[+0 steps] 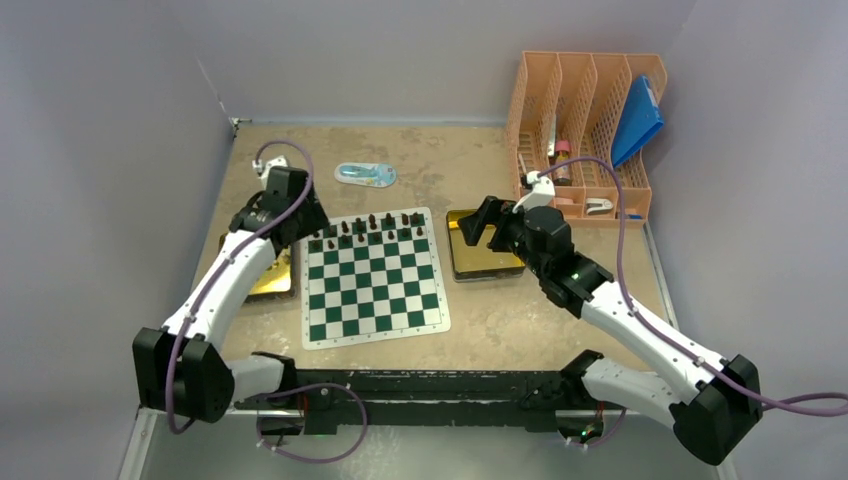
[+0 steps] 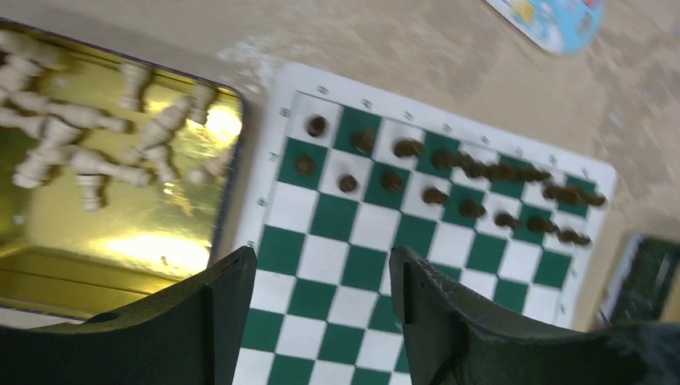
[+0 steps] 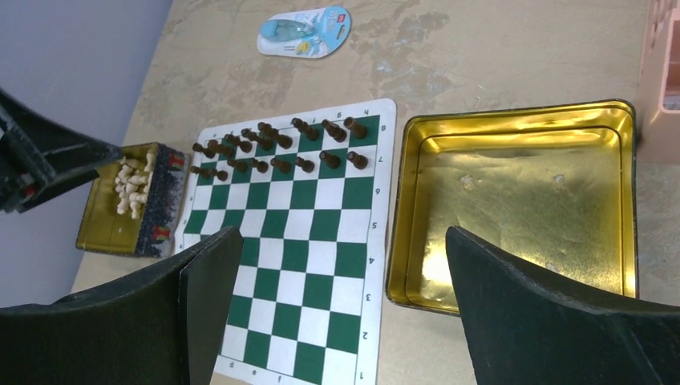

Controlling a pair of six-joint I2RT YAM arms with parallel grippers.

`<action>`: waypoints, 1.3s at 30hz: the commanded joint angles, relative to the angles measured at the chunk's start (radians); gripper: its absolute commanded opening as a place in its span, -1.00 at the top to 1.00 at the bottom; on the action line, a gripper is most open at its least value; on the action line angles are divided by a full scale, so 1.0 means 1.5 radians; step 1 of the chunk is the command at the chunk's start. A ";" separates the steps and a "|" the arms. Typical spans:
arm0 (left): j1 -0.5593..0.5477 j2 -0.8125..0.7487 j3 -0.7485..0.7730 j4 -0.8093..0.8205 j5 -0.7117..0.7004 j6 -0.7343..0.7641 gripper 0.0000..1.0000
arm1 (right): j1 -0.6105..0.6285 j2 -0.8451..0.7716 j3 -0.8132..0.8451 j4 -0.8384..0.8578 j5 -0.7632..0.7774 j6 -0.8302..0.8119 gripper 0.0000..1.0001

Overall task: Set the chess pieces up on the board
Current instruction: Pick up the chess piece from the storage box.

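**Top external view: bench stock, chess set partly laid**

1. Tan, worn bench (image 1: 500, 320): carries all the items below.
2. Left fingers (image 2: 216, 321), black: spread, nothing between them, hovering over the board's left margin, beside the left tin.
3. Right fingers (image 3: 545, 321), black: spread wide, nothing between them, hovering over the left part of the right tin.
4. Flat green-and-white checkered board (image 1: 372, 280) with white border: lies mid-bench between the two tins.
5. Shallow gold metal tin (image 2: 104, 233), dark outer wall: just beside the board's left edge.
6. Small cream chess pieces (image 2: 80, 152): lying on their sides in a loose heap inside that left tin.
7. Second gold metal tin (image 3: 513, 208), rounded corners: just beside the board's right edge.
8. Small dark brown chess pieces (image 1: 372, 228): standing in two rows on the board's two farthest ranks.
9. Blue-and-white oval blister pack (image 1: 365, 174): on the bench beyond the board.
10. Orange plastic slotted file rack (image 1: 585, 130): far right corner, with a blue folder (image 1: 637, 120) leaning in its right slot.
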 commanded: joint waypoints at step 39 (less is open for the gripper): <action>0.291 0.243 0.025 -0.020 0.108 -0.186 0.51 | -0.002 -0.077 -0.006 0.032 -0.069 0.012 -0.97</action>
